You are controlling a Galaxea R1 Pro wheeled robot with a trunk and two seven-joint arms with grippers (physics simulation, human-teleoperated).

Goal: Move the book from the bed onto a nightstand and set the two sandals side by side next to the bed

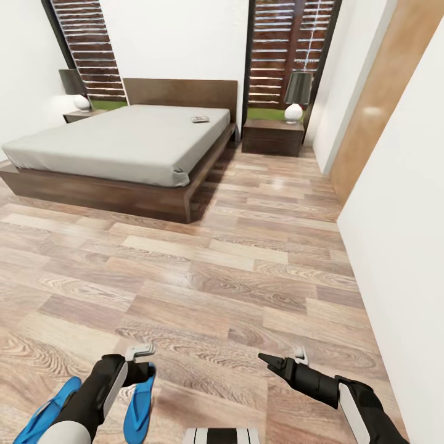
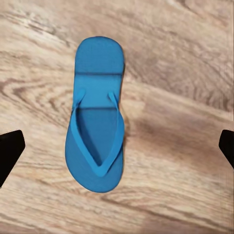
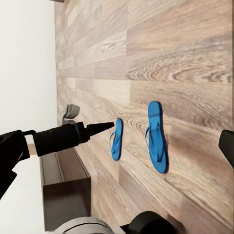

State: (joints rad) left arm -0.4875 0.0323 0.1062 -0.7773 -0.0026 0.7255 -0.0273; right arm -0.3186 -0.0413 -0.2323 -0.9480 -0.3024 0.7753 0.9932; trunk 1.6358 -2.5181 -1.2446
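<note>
Down on the wood-plank floor [image 1: 246,271], well short of the bed [image 1: 123,145], the two blue sandals lie near the robot's base, flat and roughly parallel: one sandal [image 1: 139,404] sits just beside the left arm, the other sandal [image 1: 46,413] further out to the left. The left pincer [image 1: 140,353] hangs above the nearer sandal [image 2: 97,114], released, its dark finger [image 2: 9,151] tips spread wide to either side of it and not touching it. The right pincer [image 1: 283,361] hovers over bare floor, also released and holding nothing. Far off, the book [image 1: 200,119] rests on the grey mattress near the headboard. A dark nightstand [image 1: 273,135] with a lamp [image 1: 297,95] stands right of the bed, another nightstand [image 1: 83,115] to its left.
</note>
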